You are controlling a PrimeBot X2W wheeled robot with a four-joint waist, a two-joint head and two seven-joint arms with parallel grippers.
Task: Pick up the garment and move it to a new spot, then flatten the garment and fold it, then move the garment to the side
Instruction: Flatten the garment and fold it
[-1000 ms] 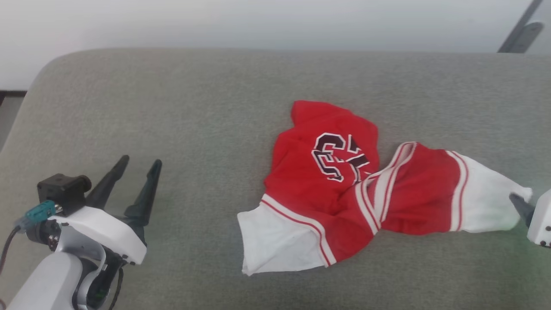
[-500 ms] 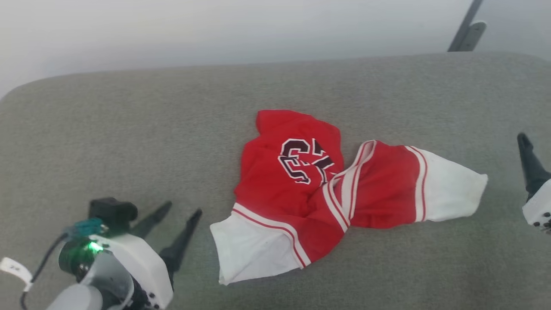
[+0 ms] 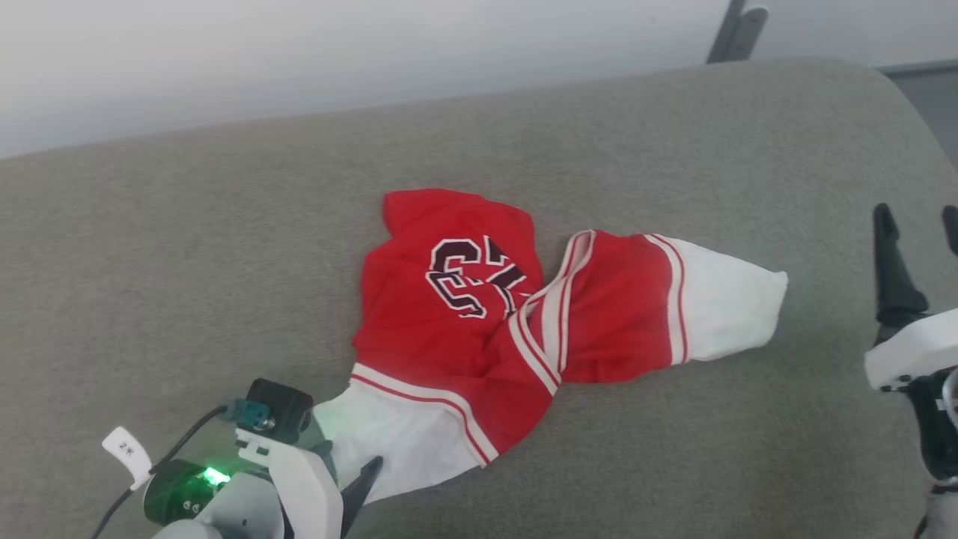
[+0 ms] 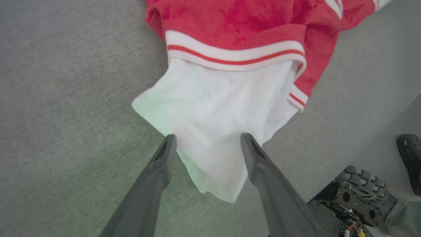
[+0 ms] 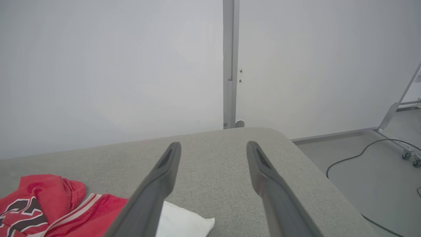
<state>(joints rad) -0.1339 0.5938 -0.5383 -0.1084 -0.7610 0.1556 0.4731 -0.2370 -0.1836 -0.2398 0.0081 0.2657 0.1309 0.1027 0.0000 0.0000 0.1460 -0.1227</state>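
Observation:
The garment [image 3: 479, 314] is a red jersey with white sleeves and dark lettering, lying crumpled in the middle of the grey cushion [image 3: 187, 247]. My left gripper [image 3: 350, 470] is at its near white sleeve. In the left wrist view that gripper [image 4: 208, 139] is open, its fingers straddling the sleeve end of the garment [image 4: 223, 95] without closing on it. My right gripper [image 3: 919, 232] stands open at the right edge, apart from the far white sleeve. In the right wrist view the right gripper [image 5: 213, 145] hangs over bare cushion, with the garment [image 5: 49, 204] at the lower left.
A white wall [image 3: 299, 60] runs behind the cushion, with a metal post [image 5: 230, 62] at its back right corner. The cushion's rounded right end [image 5: 296, 154] drops to a floor with a cable [image 5: 355, 154]. The robot's base [image 4: 361, 197] sits below the near edge.
The head camera has turned, shifting the whole picture. My left gripper has come right, up to the near white sleeve. My right gripper has drawn away from the far sleeve. Both stay open.

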